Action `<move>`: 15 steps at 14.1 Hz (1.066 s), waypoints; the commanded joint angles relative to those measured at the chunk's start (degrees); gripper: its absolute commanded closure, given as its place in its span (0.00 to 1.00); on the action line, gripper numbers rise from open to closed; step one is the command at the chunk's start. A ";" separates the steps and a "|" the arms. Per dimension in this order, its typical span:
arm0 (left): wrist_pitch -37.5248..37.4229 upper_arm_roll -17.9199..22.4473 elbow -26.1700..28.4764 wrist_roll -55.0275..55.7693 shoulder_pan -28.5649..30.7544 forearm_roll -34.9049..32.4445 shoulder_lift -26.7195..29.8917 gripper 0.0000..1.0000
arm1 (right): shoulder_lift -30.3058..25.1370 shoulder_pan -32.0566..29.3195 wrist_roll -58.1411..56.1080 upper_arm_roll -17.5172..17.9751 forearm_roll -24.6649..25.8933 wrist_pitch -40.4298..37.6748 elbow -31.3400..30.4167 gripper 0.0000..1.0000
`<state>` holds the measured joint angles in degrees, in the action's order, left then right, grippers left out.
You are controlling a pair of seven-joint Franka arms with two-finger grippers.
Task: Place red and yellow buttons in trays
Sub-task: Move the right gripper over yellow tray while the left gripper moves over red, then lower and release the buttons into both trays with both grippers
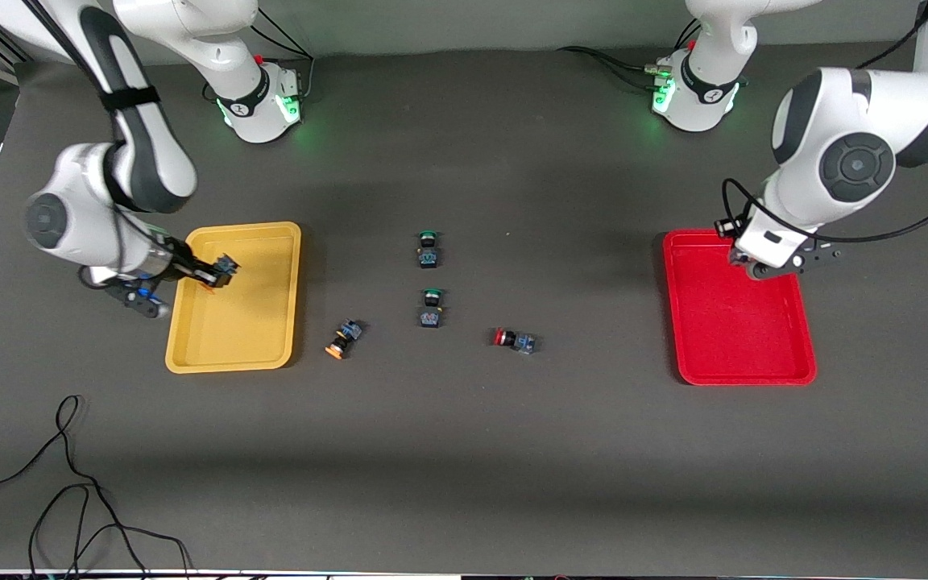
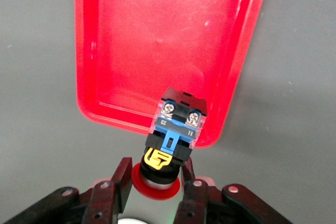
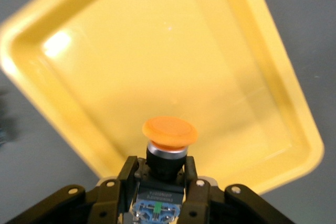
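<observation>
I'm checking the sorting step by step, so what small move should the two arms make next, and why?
Probably lower and release. The right gripper holds a yellow-capped button over the yellow tray; the left gripper holds a red-capped button over the red tray's rim end nearest the bases, so it may first need to edge inward. Both trays look empty.

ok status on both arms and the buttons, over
Right gripper shut on yellow button over yellow tray. Left gripper shut on red button over red tray. Nothing in the way.
</observation>
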<state>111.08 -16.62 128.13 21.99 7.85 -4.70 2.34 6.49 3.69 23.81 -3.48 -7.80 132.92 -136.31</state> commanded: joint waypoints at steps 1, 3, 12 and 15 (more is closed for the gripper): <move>11.57 -0.25 9.57 -1.69 0.85 0.13 0.30 1.00 | 3.34 0.45 -3.76 -0.39 -1.51 4.70 -1.32 0.68; 16.77 -0.25 12.05 -0.99 0.85 0.05 -2.59 1.00 | 5.01 0.44 -3.94 -0.39 -1.51 6.03 -1.94 0.67; 18.95 0.01 7.60 -0.63 2.34 -0.75 -8.68 0.01 | 0.45 0.79 -3.15 -0.48 -1.51 0.09 4.53 0.00; -1.59 -0.78 -6.17 -0.63 1.90 -0.75 -6.74 0.01 | 1.50 1.23 -0.79 0.40 -1.51 -9.41 16.22 0.00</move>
<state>121.51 -16.81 130.59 21.38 10.35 -4.90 -6.80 7.31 4.20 22.08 -3.40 -7.87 129.07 -127.20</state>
